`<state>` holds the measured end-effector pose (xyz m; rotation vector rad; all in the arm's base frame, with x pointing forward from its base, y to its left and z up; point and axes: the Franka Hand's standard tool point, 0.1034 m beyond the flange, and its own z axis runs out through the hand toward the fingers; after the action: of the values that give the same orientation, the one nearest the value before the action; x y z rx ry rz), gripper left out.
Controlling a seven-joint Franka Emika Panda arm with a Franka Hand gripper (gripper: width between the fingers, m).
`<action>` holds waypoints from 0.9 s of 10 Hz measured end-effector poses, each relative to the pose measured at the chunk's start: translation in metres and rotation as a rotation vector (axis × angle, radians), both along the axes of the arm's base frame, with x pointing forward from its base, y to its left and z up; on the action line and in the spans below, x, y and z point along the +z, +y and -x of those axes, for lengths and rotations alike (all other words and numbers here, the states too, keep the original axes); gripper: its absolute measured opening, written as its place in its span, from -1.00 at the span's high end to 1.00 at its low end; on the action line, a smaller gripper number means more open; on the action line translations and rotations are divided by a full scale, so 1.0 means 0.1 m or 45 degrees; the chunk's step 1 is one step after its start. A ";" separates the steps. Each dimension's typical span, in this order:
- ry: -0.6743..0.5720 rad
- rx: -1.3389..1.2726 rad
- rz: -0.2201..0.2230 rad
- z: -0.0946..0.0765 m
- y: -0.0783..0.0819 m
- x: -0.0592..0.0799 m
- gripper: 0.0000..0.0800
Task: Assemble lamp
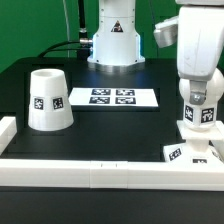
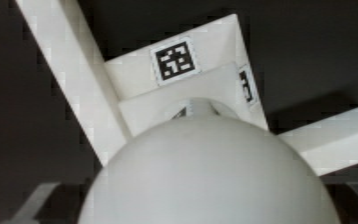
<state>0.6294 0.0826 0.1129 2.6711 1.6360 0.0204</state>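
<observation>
The white bulb post (image 1: 200, 113) stands upright on the flat square base (image 1: 186, 150) at the exterior view's right, by the front rail. My gripper (image 1: 199, 97) comes down from above and is shut on the post's upper part. In the wrist view the post's round top (image 2: 197, 165) fills the near field between my fingers, whose tips are mostly hidden. The tagged base (image 2: 190, 62) lies beyond it. The tapered shade (image 1: 48, 100) stands apart at the exterior view's left, wide end down.
The marker board (image 1: 112, 97) lies in the middle of the black table. A long white rail (image 1: 90, 172) runs along the front edge, and it also shows in the wrist view (image 2: 66, 70). The robot's pedestal (image 1: 113, 40) stands at the back.
</observation>
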 end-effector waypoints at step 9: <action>-0.007 -0.968 -0.068 -0.01 0.06 -0.01 -0.45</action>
<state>0.6302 0.0887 0.1116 3.1239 0.5336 0.0644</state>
